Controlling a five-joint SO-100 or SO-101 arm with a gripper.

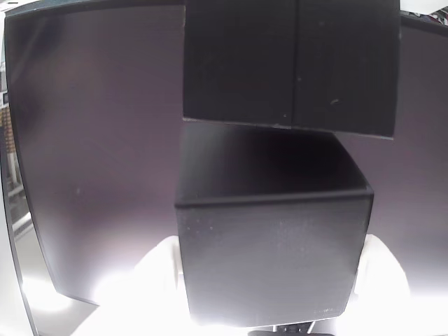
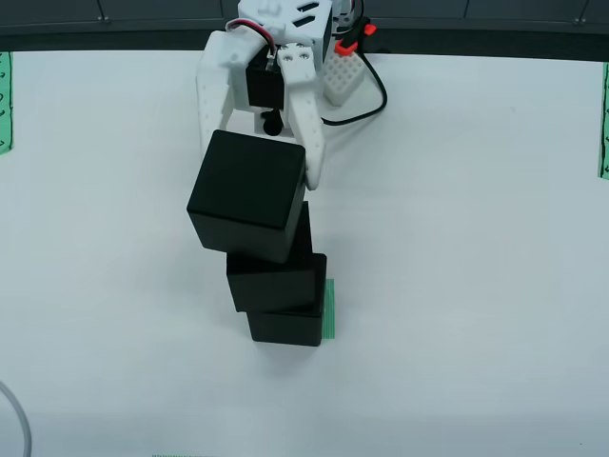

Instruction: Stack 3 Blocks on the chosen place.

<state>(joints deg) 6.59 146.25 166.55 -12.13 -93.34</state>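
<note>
In the overhead view, two black blocks stand stacked: the lower block (image 2: pixel 284 328) and the second block (image 2: pixel 276 279) on top of it. They cover the chosen place (image 2: pixel 329 309), whose green striped edge peeks out at their right. A third block (image 2: pixel 249 195) is held slightly tilted, above the stack and up-left of it. My white gripper (image 2: pixel 259 164) is shut on it, one finger on each side. The wrist view has this held block (image 1: pixel 273 259) between my white fingers (image 1: pixel 381 273), with the stack (image 1: pixel 290 63) beyond it. Whether the held block touches the stack is unclear.
The white table (image 2: pixel 476 286) has free room all around the stack. Narrow green striped strips lie at its left edge (image 2: pixel 5 105) and right edge (image 2: pixel 603 124). A black cable (image 2: pixel 376 95) trails beside the arm base. A large dark glossy panel (image 1: pixel 91 154) lies behind the blocks in the wrist view.
</note>
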